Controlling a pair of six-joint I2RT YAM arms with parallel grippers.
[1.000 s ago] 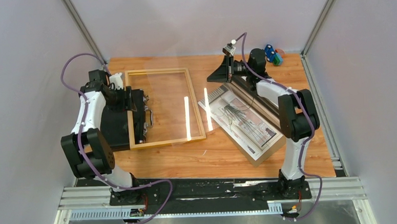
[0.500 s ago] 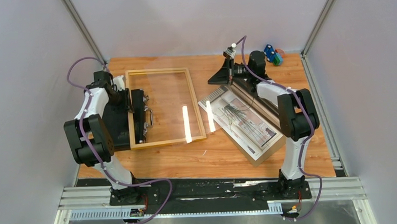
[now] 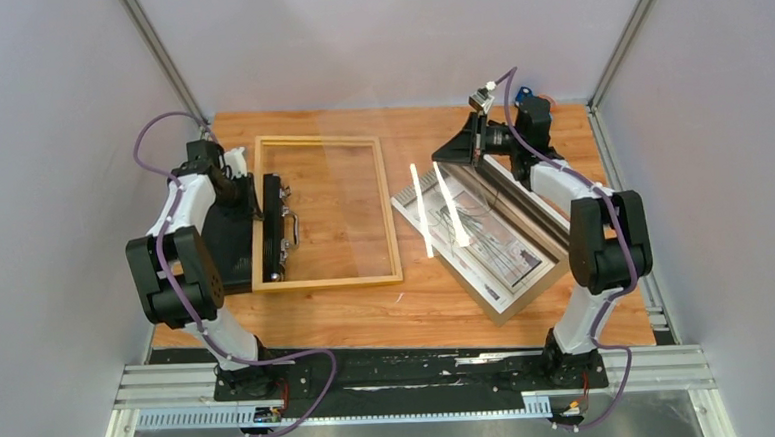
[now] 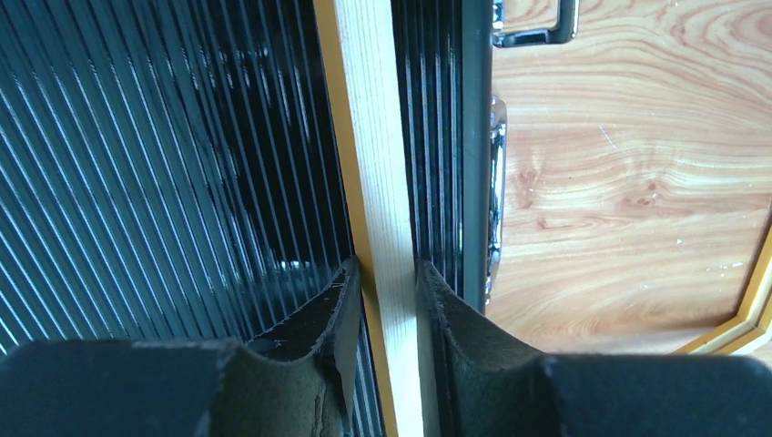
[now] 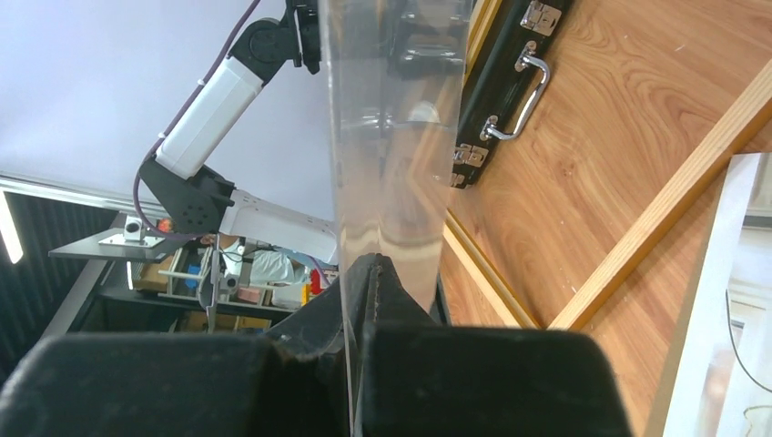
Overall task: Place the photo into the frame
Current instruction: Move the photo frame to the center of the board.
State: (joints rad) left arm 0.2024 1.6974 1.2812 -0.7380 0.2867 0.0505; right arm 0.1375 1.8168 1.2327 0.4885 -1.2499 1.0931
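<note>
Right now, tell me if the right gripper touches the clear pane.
Touching. The right wrist view shows the right gripper pinching the clear pane by its edge between shut fingers.

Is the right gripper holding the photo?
No, the right gripper is shut on the clear pane, while the photo lies right of the frame.

A robotics lab test cell is shown; a wooden desk [image 3: 428, 306] is enclosed by plain pale wall panels [image 3: 394, 38] set between metal corner posts [image 3: 160, 55]; a left arm [image 3: 179, 229] and a right arm [image 3: 605, 237] are bolted to a black plate [image 3: 411, 367] on aluminium rails [image 3: 162, 391] at the near edge; purple cables [image 3: 139, 149] are left looped loose; beyond the cell, in the right wrist view, a bench cluttered with equipment [image 5: 228, 273] is seen.
</note>
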